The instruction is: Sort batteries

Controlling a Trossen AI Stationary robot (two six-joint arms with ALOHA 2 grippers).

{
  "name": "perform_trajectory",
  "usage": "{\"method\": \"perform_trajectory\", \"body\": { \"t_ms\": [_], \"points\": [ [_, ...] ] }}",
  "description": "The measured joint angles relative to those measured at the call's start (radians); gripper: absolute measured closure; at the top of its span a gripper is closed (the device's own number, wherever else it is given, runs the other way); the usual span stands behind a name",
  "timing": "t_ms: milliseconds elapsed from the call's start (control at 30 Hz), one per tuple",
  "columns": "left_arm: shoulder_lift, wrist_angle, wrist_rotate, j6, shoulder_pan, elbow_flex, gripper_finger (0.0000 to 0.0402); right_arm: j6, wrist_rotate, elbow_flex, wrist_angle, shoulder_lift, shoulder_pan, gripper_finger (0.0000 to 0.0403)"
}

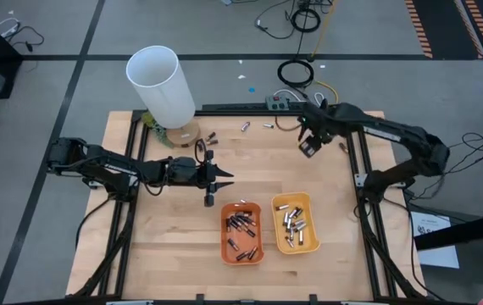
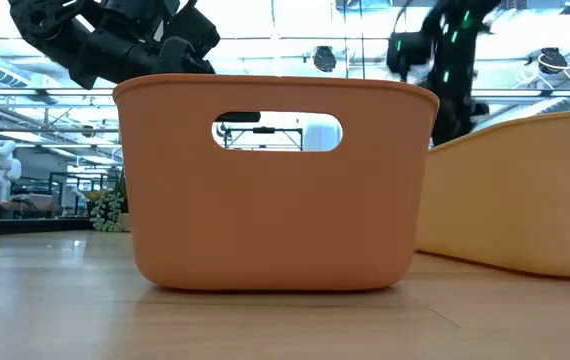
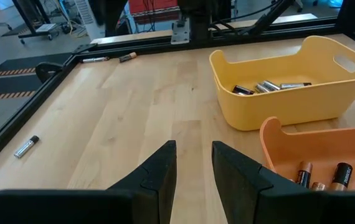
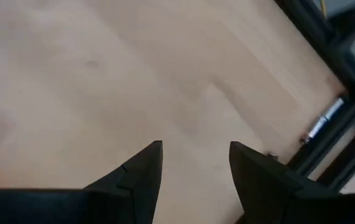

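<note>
Dark batteries (image 1: 240, 227) lie in the orange tray (image 1: 224, 241). Silvery batteries (image 1: 294, 222) lie in the yellow tray (image 1: 313, 222). Loose batteries lie on the table near its far edge (image 1: 246, 127), (image 1: 212, 135), and one by the right rail (image 1: 343, 146). My left gripper (image 1: 211, 183) hovers left of the trays, open, nothing between its fingers (image 3: 193, 168). My right gripper (image 1: 309, 146) hangs over the far right of the table, pointing down, open and empty (image 4: 193, 168). A silvery battery (image 4: 322, 122) lies at the black rail ahead of it.
A tall white tube (image 1: 163, 83) stands at the far left on a wooden disc. The black frame rails (image 1: 356, 161) border the table. More loose batteries (image 3: 26, 146), (image 3: 95, 60) lie along the far edge in the left wrist view. Bare wood lies between the grippers.
</note>
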Motion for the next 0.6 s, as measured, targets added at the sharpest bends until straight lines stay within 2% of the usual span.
{"method": "perform_trajectory", "body": {
  "t_ms": [200, 433, 600],
  "points": [
    [0.0, 0.0, 0.0, -0.022, 0.0, 0.0, 0.0288, 0.024, 0.028, -0.042, 0.023, 0.18, -0.175, 0.0226],
    [0.0, -0.023, 0.0, -0.018, 0.0, 0.0, 0.0288, -0.092, 0.036, -0.042, 0.006, 0.357, -0.25, 0.0227],
    [0.0, -0.031, 0.0, -0.017, 0.0, 0.0, 0.0288, -0.156, 0.057, -0.042, -0.045, 0.4, -0.312, 0.0227]
  ]
}}
